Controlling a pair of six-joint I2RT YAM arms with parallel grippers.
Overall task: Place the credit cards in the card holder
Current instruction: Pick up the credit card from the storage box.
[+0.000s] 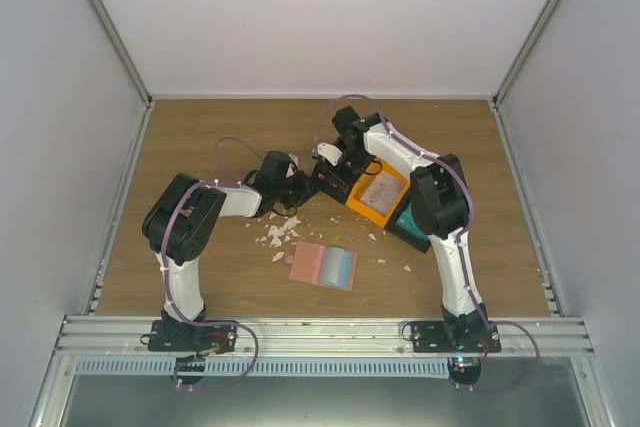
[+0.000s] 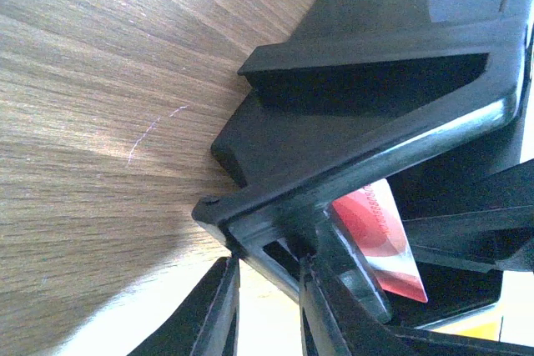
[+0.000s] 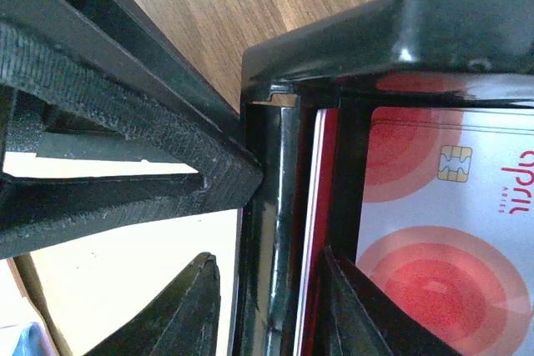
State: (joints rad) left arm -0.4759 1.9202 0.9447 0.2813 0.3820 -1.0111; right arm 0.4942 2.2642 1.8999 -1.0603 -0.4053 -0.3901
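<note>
Fingers [image 2: 219,316] of the left arm straddled one wall of the black bin [image 1: 328,181] and looked clamped on it, steadying it. The right arm's fingers [image 3: 193,310] stood either side of another wall of that bin, one outside and one inside among the white-and-red credit cards [image 3: 442,231]. Whether they had bitten on anything I could not tell.

The card holder [image 1: 323,265] lay open on the bench [image 1: 200,147] at about 6 o'clock from the bin, well apart from it. An orange bin [image 1: 368,215] sat close at 4 o'clock.

The risk, as I judged it, was that the right fingers would pinch wall and card together. A lift would then drag or tip the bin against the left hold. The thin card could also slip free and drop among the white crumbs [image 1: 278,234].
</note>
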